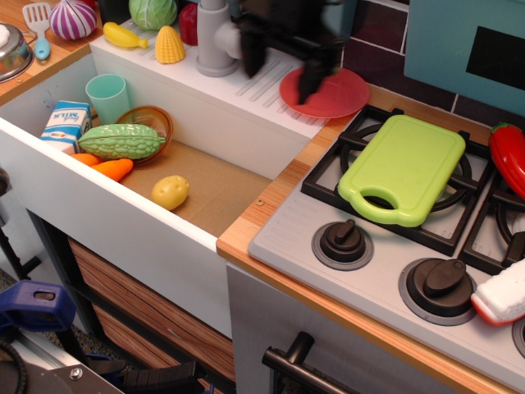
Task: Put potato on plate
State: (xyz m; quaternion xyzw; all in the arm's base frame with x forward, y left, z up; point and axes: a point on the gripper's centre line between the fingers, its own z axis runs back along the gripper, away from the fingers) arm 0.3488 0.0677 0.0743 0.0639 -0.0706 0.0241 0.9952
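Observation:
The potato (171,192), a small pale-yellow oval, lies on the brown floor of the sink near its front wall. The red-pink plate (340,93) sits on the white drainboard beside the stove; its left part is hidden behind the gripper. My black gripper (280,72) is motion-blurred, hanging above the drainboard at the plate's left edge, far up and right of the potato. Its two fingers (310,82) stand apart with nothing between them.
In the sink: a milk carton (66,123), green bitter gourd (121,141), carrot (111,169), orange bowl (154,120) and teal cup (108,97). A grey faucet (215,37), corn cob (169,45) and yellow squash (125,35) stand behind. A green cutting board (402,168) lies on the stove.

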